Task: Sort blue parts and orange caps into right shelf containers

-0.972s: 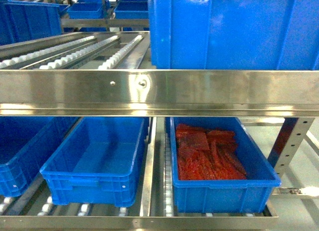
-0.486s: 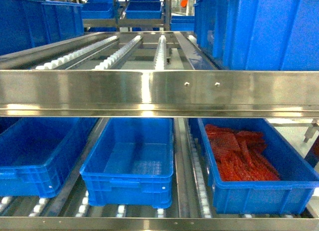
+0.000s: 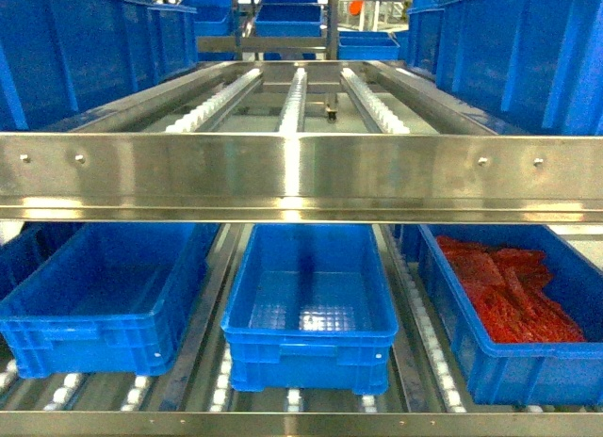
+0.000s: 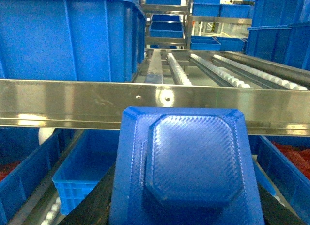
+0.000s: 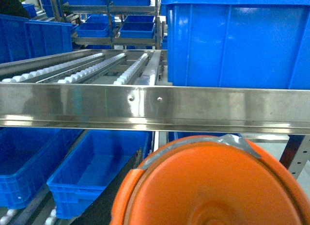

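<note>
the steel shelf rail is spanning the whole head view, with roller lanes running back toward twelve o'clock above it and tall totes flanking them at ten and two o'clock. beneath the rail three right shelf containers are sitting side by side on the lower rollers: an empty left tote at eight o'clock, an empty middle tote at six o'clock, and a right tote at four o'clock holding a heap of red-orange pieces.

neither gripper is showing in the head view. in the left wrist view a blue part, a squarish ribbed block, is filling the six o'clock half of the frame; in the right wrist view an orange cap, round and far bigger here than a finger piece, is sitting at five o'clock. each is probably being carried by its own arm, but the jaws are hidden behind the pieces, so i cannot tell whether they are clamped or how firmly.

the likely trouble is the rail: both pieces are showing close to its lower edge, so reaching straight in could be knocking a piece loose against the steel. dropping the cap into the wrong tote is the other risk, since the empty ones are looking identical.
</note>
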